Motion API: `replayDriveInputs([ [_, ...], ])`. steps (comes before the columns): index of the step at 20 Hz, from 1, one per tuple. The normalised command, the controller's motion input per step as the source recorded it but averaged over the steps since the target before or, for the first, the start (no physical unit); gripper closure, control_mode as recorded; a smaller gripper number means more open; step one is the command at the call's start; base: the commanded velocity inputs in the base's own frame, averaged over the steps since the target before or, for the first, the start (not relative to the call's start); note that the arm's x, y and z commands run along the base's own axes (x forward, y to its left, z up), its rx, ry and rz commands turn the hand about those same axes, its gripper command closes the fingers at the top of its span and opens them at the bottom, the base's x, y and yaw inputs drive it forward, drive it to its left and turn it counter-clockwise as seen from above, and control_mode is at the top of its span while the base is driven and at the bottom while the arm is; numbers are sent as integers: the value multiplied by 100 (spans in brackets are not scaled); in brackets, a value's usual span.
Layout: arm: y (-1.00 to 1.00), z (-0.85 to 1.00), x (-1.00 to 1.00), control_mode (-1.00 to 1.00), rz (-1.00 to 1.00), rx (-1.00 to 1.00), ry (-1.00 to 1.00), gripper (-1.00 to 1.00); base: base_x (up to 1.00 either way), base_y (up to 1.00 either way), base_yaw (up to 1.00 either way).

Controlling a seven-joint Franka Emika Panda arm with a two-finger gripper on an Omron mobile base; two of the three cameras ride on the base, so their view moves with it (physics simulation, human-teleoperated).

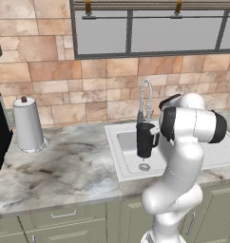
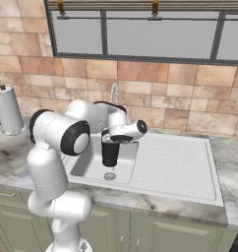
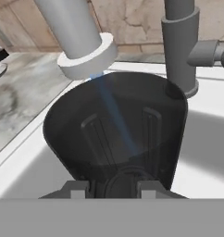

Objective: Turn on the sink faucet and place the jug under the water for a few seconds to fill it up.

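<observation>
Marble countertop (image 1: 64, 166) beneath a tan tiled wall carries, from left to right, a white paper towel roll (image 1: 28, 124) and the white sink (image 1: 128, 163). Over the basin, the gripper (image 2: 112, 140) grips the black jug (image 1: 145, 139) by its handle, holding it upright above the drain. The jug sits directly under the spout of the sink faucet (image 1: 145, 97), and the water (image 3: 115, 115), a thin pale blue stream, falls into it.

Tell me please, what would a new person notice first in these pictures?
First, the black jug held by the claw above the white sink, under the spout of the tall chrome faucet. In the hand view a thin pale blue stream of water runs from the spout into the jug. On the counter to the left stands a white paper towel roll.
</observation>
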Motion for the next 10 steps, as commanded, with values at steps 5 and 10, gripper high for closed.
replayDriveInputs([
  [5,8,13,0,-100,0,-1,0,100,0,0,0],
  [10,0,20,0,-100,0,0,-2,100,0,0,0],
])
